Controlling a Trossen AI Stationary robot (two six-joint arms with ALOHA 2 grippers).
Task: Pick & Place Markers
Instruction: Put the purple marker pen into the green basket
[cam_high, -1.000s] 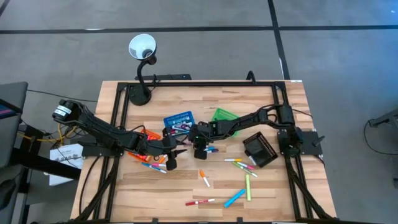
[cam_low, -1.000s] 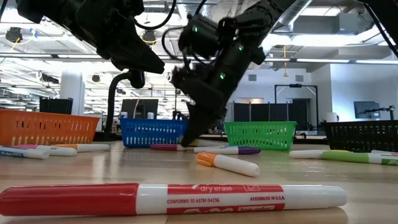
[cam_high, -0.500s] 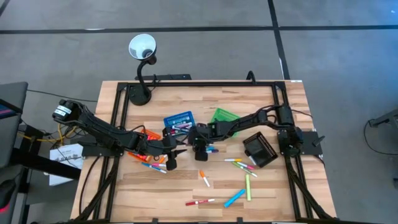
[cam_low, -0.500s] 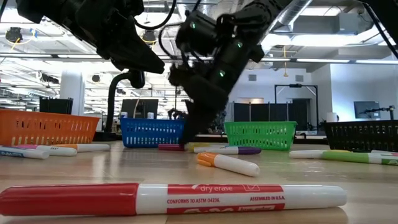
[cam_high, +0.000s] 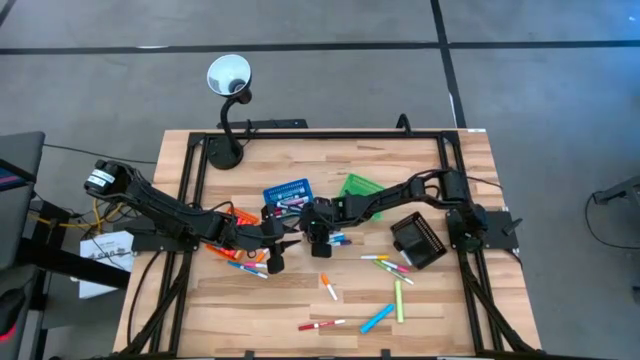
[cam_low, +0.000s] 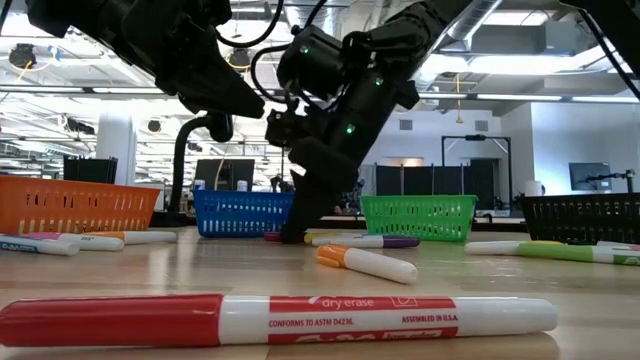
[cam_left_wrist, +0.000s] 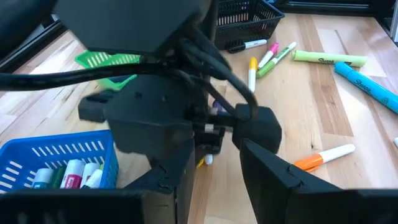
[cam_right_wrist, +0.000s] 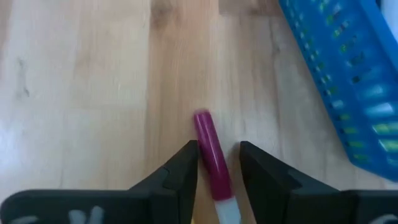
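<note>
Right wrist view showed our right gripper (cam_right_wrist: 217, 163) straddling a magenta-capped, white-barrelled marker (cam_right_wrist: 213, 163) lying on the wooden table (cam_right_wrist: 87, 93), just beside the blue mesh basket (cam_right_wrist: 348, 81). Farther left, our left gripper (cam_high: 276, 262) hovered, fingers spread.

In the high view's centre, the right gripper (cam_high: 318, 236) covers the marker beneath it, so its finger gap cannot be read there. The magenta-capped marker (cam_right_wrist: 212, 163) runs out of the right wrist view's lower edge. The blue basket (cam_right_wrist: 344, 74) is cut by that view's right edge and blurred. The left wrist view's lower left shows only part of the blue basket's contents (cam_left_wrist: 67, 173), markers among them.
</note>
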